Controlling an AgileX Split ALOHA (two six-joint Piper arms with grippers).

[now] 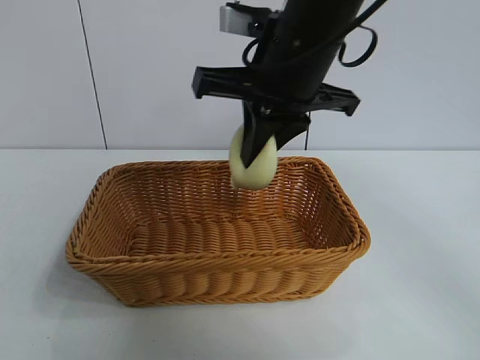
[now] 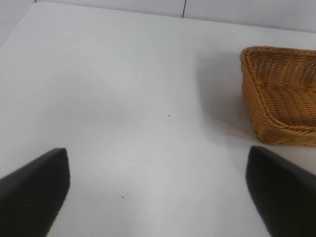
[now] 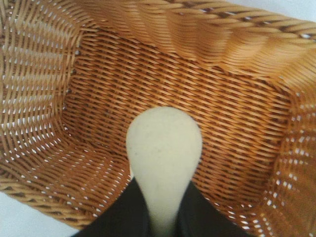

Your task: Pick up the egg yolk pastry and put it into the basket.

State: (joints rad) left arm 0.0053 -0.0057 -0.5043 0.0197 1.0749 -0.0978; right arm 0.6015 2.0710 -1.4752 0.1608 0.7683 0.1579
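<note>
Above the wicker basket [image 1: 217,240], right claw [image 1: 259,154] clamped on egg yolk pastry [image 1: 253,166]; left claw [image 2: 158,182] spread wide over bench [image 2: 123,98]

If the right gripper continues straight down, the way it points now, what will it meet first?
Probably the woven floor of the basket. The right gripper hangs above the basket's inside, shut on the egg yolk pastry, so the pastry would likely touch the bare floor first. Exact height is unclear.

Exterior faces the arms; all views share the basket [image 1: 217,255].
</note>
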